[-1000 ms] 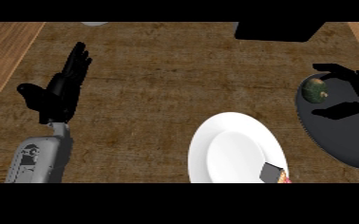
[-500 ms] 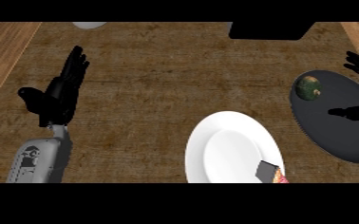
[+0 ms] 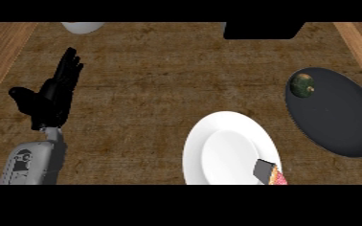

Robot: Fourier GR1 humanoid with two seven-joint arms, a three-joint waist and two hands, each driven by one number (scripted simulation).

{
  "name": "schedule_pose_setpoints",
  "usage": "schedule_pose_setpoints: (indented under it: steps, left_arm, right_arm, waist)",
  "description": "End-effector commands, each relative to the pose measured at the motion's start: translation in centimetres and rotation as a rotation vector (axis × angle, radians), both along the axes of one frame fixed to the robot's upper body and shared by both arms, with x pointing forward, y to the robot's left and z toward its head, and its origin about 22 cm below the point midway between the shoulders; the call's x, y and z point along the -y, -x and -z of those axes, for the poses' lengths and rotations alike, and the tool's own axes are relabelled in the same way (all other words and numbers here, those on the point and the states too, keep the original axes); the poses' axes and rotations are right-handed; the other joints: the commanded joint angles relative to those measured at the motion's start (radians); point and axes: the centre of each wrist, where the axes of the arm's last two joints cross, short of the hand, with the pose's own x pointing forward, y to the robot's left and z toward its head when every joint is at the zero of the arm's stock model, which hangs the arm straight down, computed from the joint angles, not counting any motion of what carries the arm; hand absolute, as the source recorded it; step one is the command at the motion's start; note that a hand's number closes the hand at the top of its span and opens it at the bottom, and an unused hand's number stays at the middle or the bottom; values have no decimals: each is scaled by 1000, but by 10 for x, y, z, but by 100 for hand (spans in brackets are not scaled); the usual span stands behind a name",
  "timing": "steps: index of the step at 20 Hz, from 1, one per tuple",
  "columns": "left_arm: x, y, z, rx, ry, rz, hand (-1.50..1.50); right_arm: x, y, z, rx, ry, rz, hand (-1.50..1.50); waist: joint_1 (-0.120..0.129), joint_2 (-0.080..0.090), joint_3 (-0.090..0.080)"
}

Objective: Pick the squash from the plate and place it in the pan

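Note:
A small dark green squash (image 3: 302, 85) lies at the upper left of the dark pan (image 3: 332, 119), near the right edge. The white plate (image 3: 226, 151) at the lower middle carries nothing but a small black and red object (image 3: 268, 172) at its lower right rim. My left hand (image 3: 51, 98) rests at the left, fingers straight and pointing up, holding nothing. My right hand does not show.
A black box (image 3: 262, 30) sits at the counter's far edge, right of centre. A pale round object (image 3: 83, 27) peeks in at the far edge, left of centre. Lighter wooden strips (image 3: 16, 43) run along both side edges of the brown counter.
My right hand, over the pan a second ago, drew away to the right and left the view. The squash stays in the pan. The left hand has not moved.

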Motion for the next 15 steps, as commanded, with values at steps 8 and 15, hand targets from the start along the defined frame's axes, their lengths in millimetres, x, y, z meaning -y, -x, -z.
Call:
schedule_pose_setpoints:
  steps: [8, 15]
  left_arm:
    - [-17, 10, 1, -7, -7, -39, 0]
    - [-16, 8, 0, 0, -2, -27, 0]
  right_arm:
    - [51, 68, -26, 105, -215, -177, -150]
    - [56, 76, -38, 77, -133, -196, -150]
  waist:
    - [-39, -14, 2]
    - [-23, -8, 0]
